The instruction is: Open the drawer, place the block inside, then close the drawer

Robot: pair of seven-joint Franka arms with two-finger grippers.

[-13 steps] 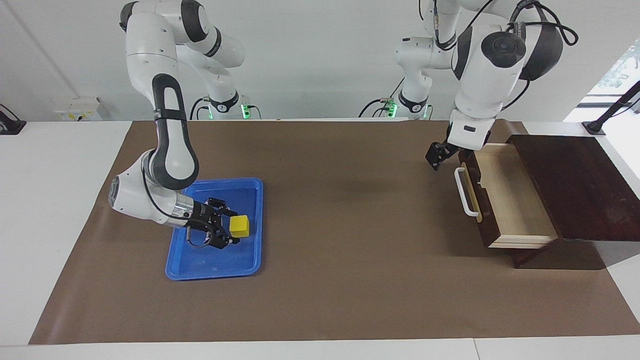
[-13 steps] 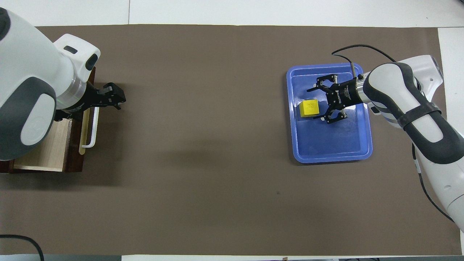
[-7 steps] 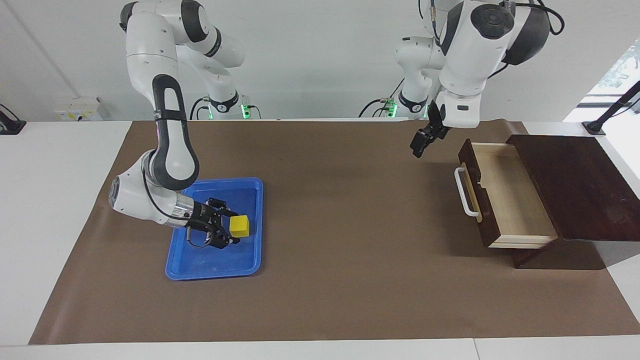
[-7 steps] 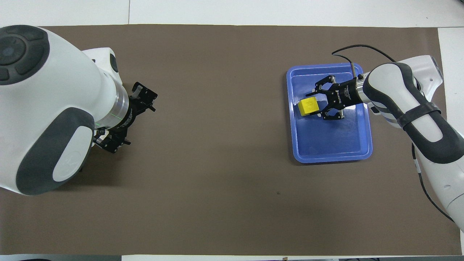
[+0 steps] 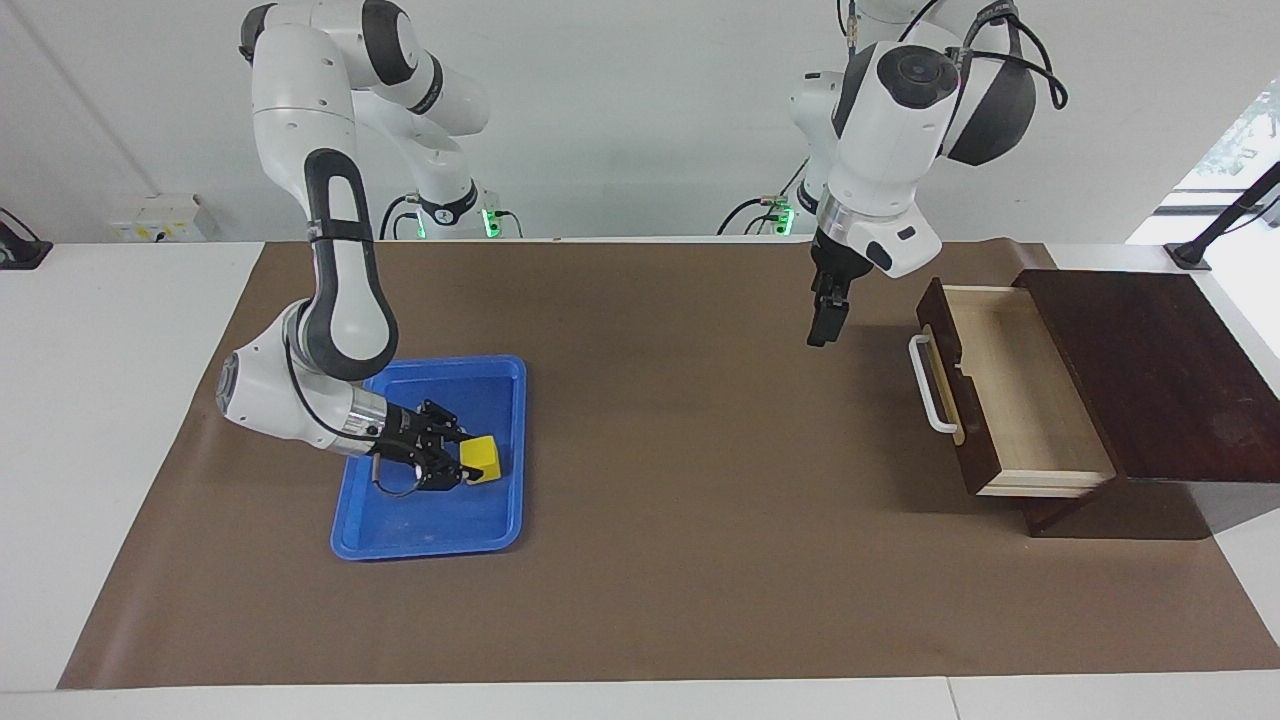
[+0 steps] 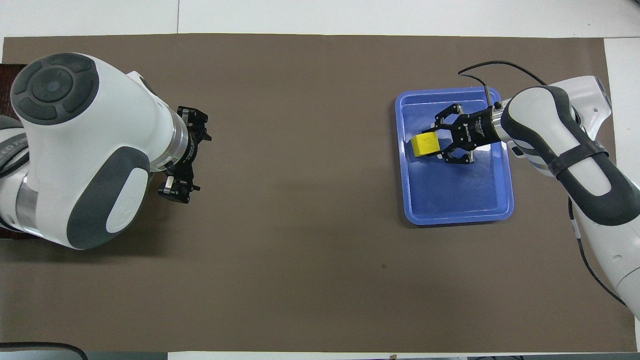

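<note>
The drawer point(image 5: 1010, 395) stands pulled open from the dark wooden box point(image 5: 1150, 370) at the left arm's end of the table, with its pale inside bare and its white handle point(image 5: 930, 385) free. My left gripper point(image 5: 818, 335) hangs open over the mat beside the drawer, apart from the handle; it also shows in the overhead view point(image 6: 197, 157), where the arm hides the drawer. My right gripper point(image 5: 462, 468) is shut on the yellow block point(image 5: 481, 459), low in the blue tray point(image 5: 420, 535). The overhead view shows the block point(image 6: 425, 145) at the right gripper's point(image 6: 436, 145) fingertips.
The blue tray point(image 6: 450, 210) lies on the brown mat point(image 5: 680, 520) at the right arm's end. Between tray and drawer there is only mat. White table point(image 5: 110, 420) surrounds the mat.
My left gripper has left the drawer's handle and swung away over the mat. My right gripper has closed in on the block, which has tilted slightly.
</note>
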